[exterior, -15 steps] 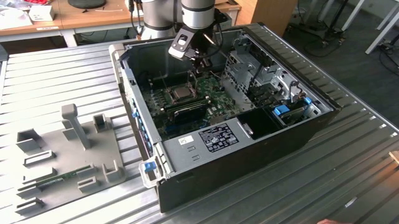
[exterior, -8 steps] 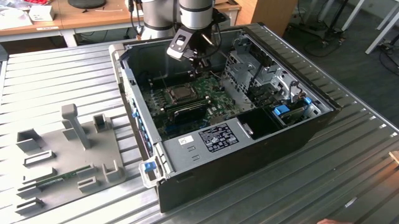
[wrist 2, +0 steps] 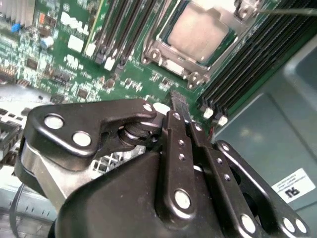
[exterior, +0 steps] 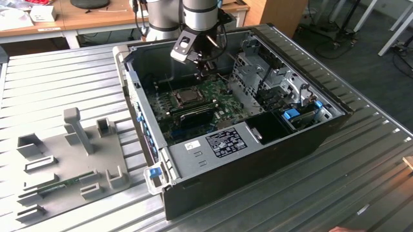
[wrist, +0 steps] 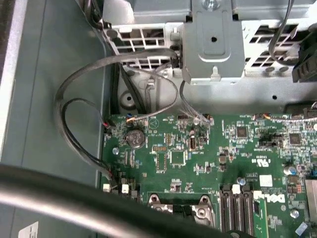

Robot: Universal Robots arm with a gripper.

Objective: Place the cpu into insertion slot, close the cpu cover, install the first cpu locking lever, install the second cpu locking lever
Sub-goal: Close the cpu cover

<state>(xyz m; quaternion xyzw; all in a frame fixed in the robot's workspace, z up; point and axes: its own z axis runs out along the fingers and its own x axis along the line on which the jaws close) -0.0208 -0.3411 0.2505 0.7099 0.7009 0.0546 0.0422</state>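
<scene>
**Item:** black two-fingered metal gripper (wrist 2: pixel 178 105) on a grey robot arm, hanging inside an open black tower computer case (exterior: pixel 226 181). Its fingers are pressed together, with nothing seen between them. In the exterior view the gripper (exterior: pixel 205 72) hovers above the large green circuit board (exterior: pixel 216 104).

**Position:** in the second wrist view the fingertip pair stands over the board (wrist 2: pixel 143 82), near one corner of the socket and apart from it. Contact with the board cannot be told.

**Task items:**
- The small thin square pale silvery-tan cpu (wrist 2: pixel 198 29) lies in the square dark silver-rimmed insertion slot (exterior: pixel 187 96).
- The thin square silvery windowed cpu cover (wrist 2: pixel 173 63) appears to lie flat around it.
- A thin silvery wire rod (wrist 2: pixel 287 10), probably a locking lever, crosses beside the socket. Whether it is latched cannot be told.

**Step, as judged:** seating and cover closing look done, so the first locking lever is in hand.

**Requirement, as judged:** lever work calls for the closed tip to meet that slim rod squarely, press it down and tuck it sideways under its catch. It must clear the long black memory slots (wrist 2: pixel 247 64) beside it.
</scene>
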